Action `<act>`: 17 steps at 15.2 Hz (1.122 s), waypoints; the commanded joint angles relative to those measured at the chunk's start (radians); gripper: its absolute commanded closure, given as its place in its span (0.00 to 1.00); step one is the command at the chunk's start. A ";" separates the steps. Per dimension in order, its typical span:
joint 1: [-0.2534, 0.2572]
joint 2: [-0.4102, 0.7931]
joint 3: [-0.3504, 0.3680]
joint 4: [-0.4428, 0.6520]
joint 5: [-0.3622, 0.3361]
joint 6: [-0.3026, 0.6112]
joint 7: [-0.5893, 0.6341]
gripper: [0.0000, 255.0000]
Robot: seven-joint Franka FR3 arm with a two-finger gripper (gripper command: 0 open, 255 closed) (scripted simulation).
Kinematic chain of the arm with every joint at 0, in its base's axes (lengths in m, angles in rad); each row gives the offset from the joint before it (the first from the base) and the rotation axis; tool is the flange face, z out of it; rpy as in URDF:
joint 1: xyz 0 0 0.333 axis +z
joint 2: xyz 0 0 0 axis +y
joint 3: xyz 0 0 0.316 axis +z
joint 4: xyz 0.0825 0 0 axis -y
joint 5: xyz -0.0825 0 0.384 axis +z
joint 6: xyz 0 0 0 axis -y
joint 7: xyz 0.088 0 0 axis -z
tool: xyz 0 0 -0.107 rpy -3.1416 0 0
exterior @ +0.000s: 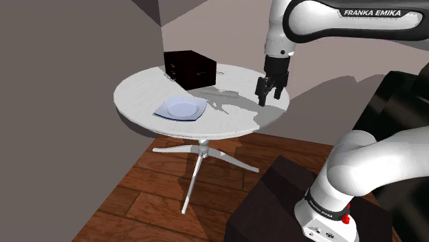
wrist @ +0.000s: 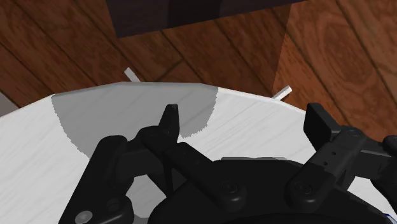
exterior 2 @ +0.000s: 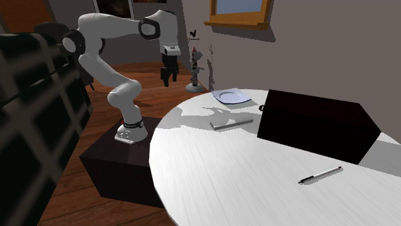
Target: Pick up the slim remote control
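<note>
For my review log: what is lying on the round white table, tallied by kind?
Slim grey remote: 1
Plate: 1
Dark box: 1
Pen: 1
Total: 4

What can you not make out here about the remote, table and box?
1. Slim remote: buttons too small to see in the second exterior view; hard to tell from the shadows in the shoulder view.
2. Table: near and right edges cut off by the second exterior view's frame.
3. Dark box: contents hidden by its closed walls.
</note>
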 commanded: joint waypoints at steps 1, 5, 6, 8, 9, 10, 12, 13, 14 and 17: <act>0.000 0.000 0.000 0.000 0.000 0.000 0.000 0.00; 0.001 0.130 -0.061 0.051 -0.037 0.087 -0.107 0.00; 0.002 0.164 -0.076 0.067 -0.044 0.107 -0.134 0.00; 0.005 0.234 -0.104 0.104 -0.054 0.144 -0.186 0.00; 0.007 0.270 -0.117 0.125 -0.057 0.162 -0.212 0.00; 0.009 0.307 -0.129 0.147 -0.058 0.178 -0.238 0.00; 0.013 0.381 -0.153 0.196 -0.058 0.207 -0.291 0.00; 0.015 0.418 -0.165 0.222 -0.056 0.220 -0.317 0.00; 0.017 0.456 -0.175 0.250 -0.053 0.232 -0.344 0.00; 0.022 0.572 -0.203 0.341 -0.037 0.261 -0.423 0.00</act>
